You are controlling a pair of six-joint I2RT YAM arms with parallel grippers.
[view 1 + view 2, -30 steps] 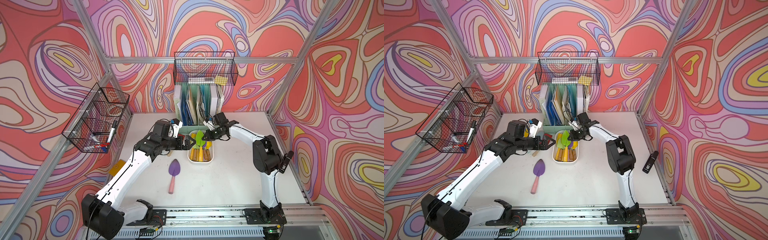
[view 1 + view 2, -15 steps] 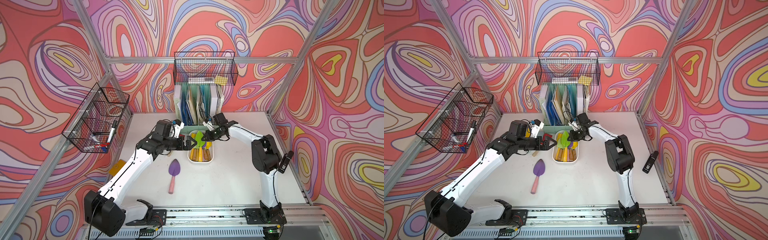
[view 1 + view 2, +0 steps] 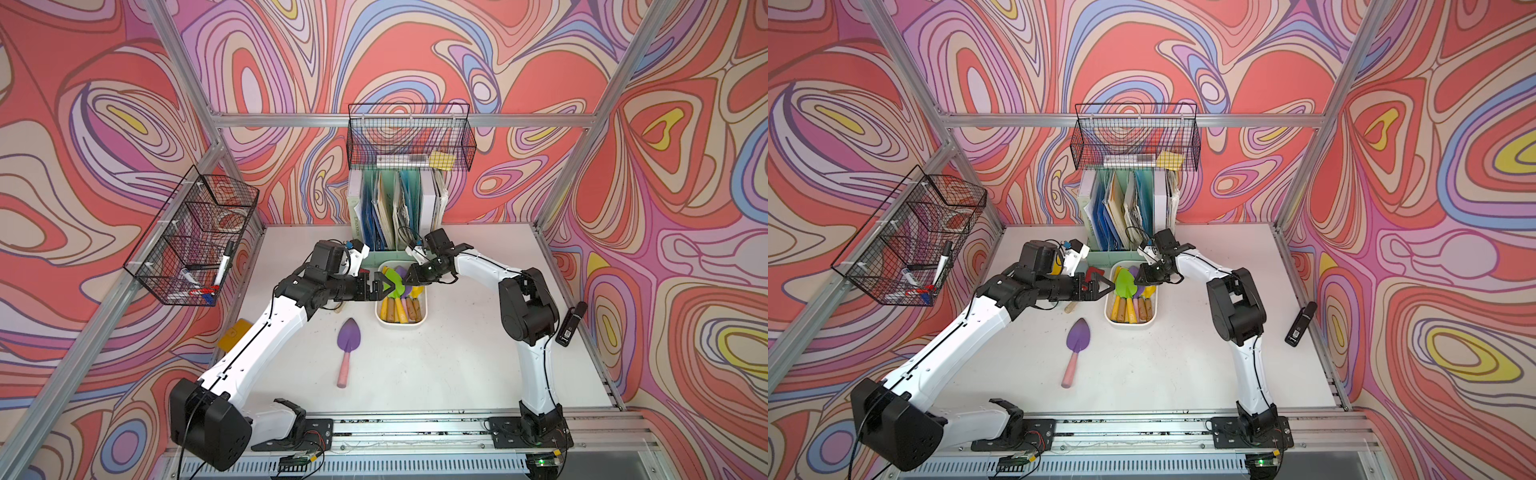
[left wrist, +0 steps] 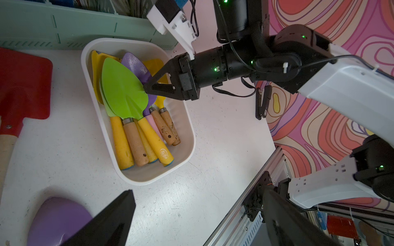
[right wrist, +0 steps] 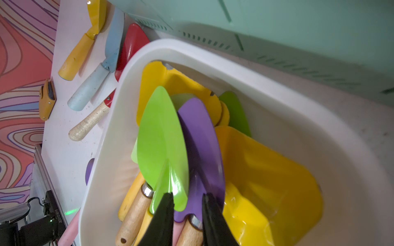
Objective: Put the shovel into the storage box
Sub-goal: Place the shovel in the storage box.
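The storage box [image 3: 401,326] [image 3: 1128,325] [image 4: 149,181] [image 5: 102,149] is a white tub in front of the file holder, with several shovels in it. On top of them lies a green shovel [image 3: 392,284] [image 3: 1124,283] [image 4: 123,89] [image 5: 160,138]. My right gripper [image 3: 409,279] [image 3: 1139,279] [image 4: 146,88] [image 5: 187,196] is over the box, jaws slightly parted around that blade's edge. The left gripper [image 3: 384,286] [image 3: 1104,282] [image 4: 198,191] hangs wide open and empty by the box's left rim. A purple shovel [image 3: 348,336] [image 3: 1079,336] [image 4: 55,219] with a pink handle lies on the table.
More shovels lie left of the box: red [image 4: 23,85] [image 5: 132,46], pale blue [image 5: 93,85], yellow [image 5: 85,42]. The mint-green file holder [image 3: 395,208] stands behind it. Black wire baskets [image 3: 409,137] [image 3: 195,241] hang on the walls. A black device [image 3: 569,324] lies on the table at the right edge.
The right gripper's jaws have come apart on the green shovel's blade, which now rests in the box. The left arm has shifted slightly and stays open.
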